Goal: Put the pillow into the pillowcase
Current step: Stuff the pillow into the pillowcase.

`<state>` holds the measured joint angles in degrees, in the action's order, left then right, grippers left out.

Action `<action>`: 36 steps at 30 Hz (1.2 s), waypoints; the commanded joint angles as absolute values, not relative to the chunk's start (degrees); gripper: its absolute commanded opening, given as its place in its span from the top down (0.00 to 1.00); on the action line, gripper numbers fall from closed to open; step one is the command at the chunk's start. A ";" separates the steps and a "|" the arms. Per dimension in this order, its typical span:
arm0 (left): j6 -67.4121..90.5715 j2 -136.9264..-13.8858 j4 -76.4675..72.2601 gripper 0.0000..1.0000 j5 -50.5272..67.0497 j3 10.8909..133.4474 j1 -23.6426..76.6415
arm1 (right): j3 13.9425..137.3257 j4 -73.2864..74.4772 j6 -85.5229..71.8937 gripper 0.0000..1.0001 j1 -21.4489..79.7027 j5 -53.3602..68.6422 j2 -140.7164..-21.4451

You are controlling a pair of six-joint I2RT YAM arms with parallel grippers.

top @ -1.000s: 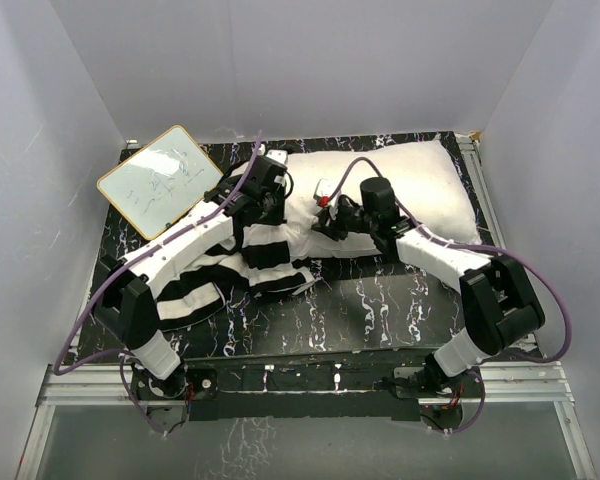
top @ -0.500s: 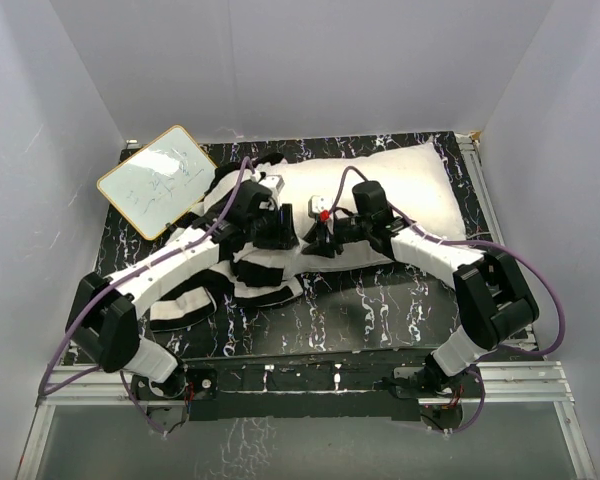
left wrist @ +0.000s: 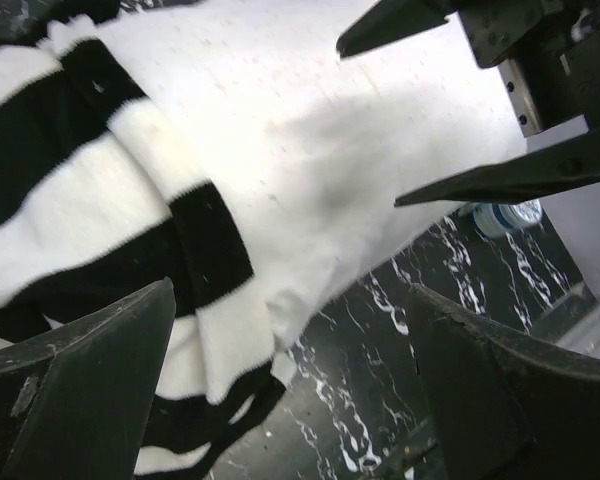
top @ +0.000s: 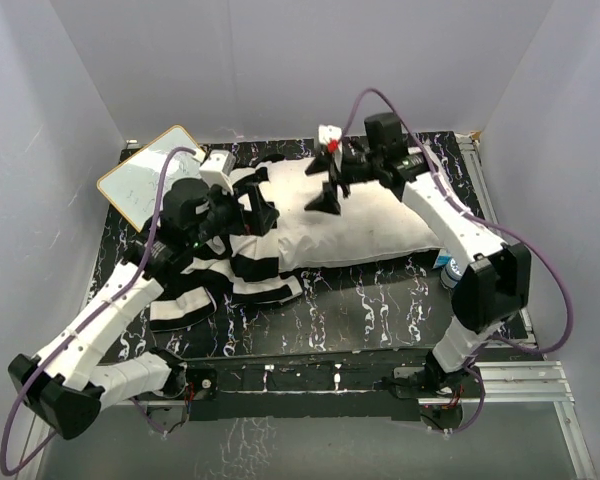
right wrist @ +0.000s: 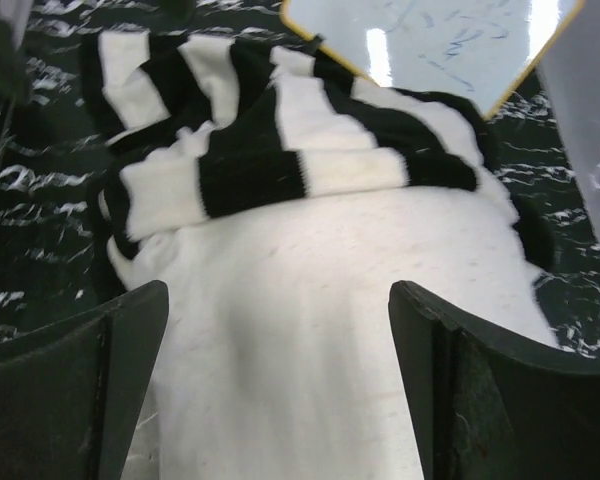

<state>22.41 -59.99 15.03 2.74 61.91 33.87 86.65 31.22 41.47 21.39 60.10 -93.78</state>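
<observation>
Your left fingers (left wrist: 80, 400) and right fingers (right wrist: 70, 390) just sprang apart, empty; the pillowcase (top: 265, 268) seemingly sleeves only one end of the pillow (top: 370, 225).

I let go with my left gripper (top: 258, 208) and right gripper (top: 330, 188) and lifted both off the pillow (top: 380, 225).

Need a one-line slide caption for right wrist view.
Open right end effector over plump white fabric pillow, far end inside black-and-white striped cloth pillowcase.
</observation>
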 commanded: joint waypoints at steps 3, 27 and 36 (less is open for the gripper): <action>21.77 -67.25 15.58 0.03 4.49 66.91 29.01 | 105.97 25.41 14.60 0.02 21.58 42.91 -110.01; 27.80 -75.13 13.65 0.44 6.59 73.32 25.49 | 84.98 5.22 11.17 0.92 24.12 39.43 -97.66; 26.26 -85.38 22.87 0.44 -0.20 81.54 27.95 | 79.94 2.66 10.64 0.92 25.40 37.96 -93.94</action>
